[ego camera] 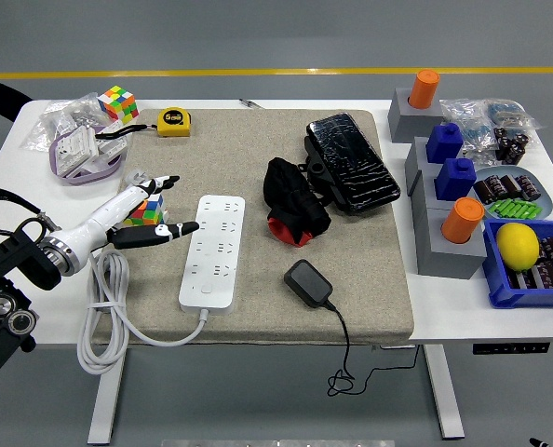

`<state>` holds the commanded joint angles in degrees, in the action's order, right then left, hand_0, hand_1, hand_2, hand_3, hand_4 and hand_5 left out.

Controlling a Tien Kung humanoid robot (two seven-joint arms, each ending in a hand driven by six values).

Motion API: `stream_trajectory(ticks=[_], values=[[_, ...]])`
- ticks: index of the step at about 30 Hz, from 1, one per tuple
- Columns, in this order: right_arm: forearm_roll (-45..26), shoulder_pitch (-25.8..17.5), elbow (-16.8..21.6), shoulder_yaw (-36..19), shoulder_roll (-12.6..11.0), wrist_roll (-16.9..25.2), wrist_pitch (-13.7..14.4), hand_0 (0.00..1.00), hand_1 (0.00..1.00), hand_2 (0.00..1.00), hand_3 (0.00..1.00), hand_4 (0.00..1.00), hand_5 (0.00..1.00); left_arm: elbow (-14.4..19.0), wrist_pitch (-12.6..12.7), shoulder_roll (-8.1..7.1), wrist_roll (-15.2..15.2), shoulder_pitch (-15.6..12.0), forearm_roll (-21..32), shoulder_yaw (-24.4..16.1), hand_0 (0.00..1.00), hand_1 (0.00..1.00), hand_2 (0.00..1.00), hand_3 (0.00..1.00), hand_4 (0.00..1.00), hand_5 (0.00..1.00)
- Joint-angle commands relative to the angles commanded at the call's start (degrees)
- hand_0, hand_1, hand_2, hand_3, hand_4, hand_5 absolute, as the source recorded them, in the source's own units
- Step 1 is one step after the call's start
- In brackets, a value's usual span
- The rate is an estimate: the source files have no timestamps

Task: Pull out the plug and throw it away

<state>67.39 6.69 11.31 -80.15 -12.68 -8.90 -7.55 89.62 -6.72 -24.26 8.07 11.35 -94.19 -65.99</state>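
The left hand (149,219), at centre left of the frame, hangs just left of the white power strip (213,250) with its fingers spread and a Rubik's cube sitting in it, the thumb pointing at the strip's edge. The strip's sockets look empty; the black plug adapter (308,282) lies below centre on the beige mat (258,168), apart from the strip, its cord trailing over the table's near edge. So I judge the pulling done and the throwing away not. The yellow tape measure (172,121) at upper left bears print too small to read.
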Motion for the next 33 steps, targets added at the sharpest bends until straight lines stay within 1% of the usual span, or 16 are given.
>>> stream_trajectory(ticks=[1,2,4,6,7,11,12,17,18,33], values=[[0.0,0.0,0.0,0.0,0.0,0.0,0.0,0.634,0.675,0.681,0.595,0.992,0.451,0.1,0.5,-0.02,-0.9,0.0,0.1,0.0,0.998,0.998,0.998,0.998,0.998,0.79],[0.0,0.0,0.0,0.0,0.0,0.0,0.0,0.634,0.675,0.681,0.595,0.992,0.451,0.2,1.3,0.01,-2.4,0.1,0.3,0.0,0.998,0.998,0.998,0.998,0.998,0.79],[0.0,0.0,-0.1,0.0,-0.1,0.0,0.0,0.634,0.675,0.681,0.595,0.992,0.451,0.3,1.8,0.08,-3.4,0.1,0.4,0.0,0.998,0.998,0.998,0.998,0.998,0.79],[0.0,0.0,-0.1,0.0,-0.2,-0.1,0.0,0.634,0.675,0.681,0.595,0.992,0.451,0.3,2.0,0.15,-3.7,0.2,0.5,0.0,0.998,0.998,0.998,0.998,0.998,0.79],[0.0,0.0,-0.1,0.1,-0.2,-0.1,0.0,0.634,0.674,0.681,0.595,0.992,0.451,0.3,2.1,0.17,-3.8,0.2,0.5,0.0,0.81,0.88,0.868,0.965,0.998,0.552],[-0.2,0.0,0.0,0.3,-0.2,0.0,0.0,0.634,0.674,0.681,0.595,0.992,0.451,0.1,2.0,0.03,-3.8,0.3,0.5,0.2,0.81,0.88,0.868,0.965,0.998,0.552],[-0.2,0.0,0.0,0.4,-0.2,0.0,0.0,0.634,0.675,0.681,0.595,0.993,0.451,0.1,2.0,0.02,-3.8,0.3,0.4,0.2,0.777,0.843,0.841,0.946,0.975,0.512],[-0.3,0.0,0.0,0.6,-0.2,0.0,0.0,0.634,0.675,0.681,0.595,0.993,0.451,-0.1,1.9,0.05,-3.5,0.2,0.4,0.1,0.777,0.843,0.841,0.946,0.975,0.512],[-0.3,0.0,0.0,0.5,-0.2,0.0,0.0,0.634,0.675,0.68,0.595,0.993,0.451,-0.1,1.9,0.06,-3.5,0.2,0.4,0.1,0.764,0.827,0.831,0.938,0.963,0.494],[0.0,-0.4,0.0,-0.1,0.1,0.0,0.0,0.634,0.675,0.681,0.595,0.993,0.451,-0.2,2.1,0.31,-4.0,-0.2,0.4,-0.5,0.758,0.818,0.829,0.931,0.96,0.492]])
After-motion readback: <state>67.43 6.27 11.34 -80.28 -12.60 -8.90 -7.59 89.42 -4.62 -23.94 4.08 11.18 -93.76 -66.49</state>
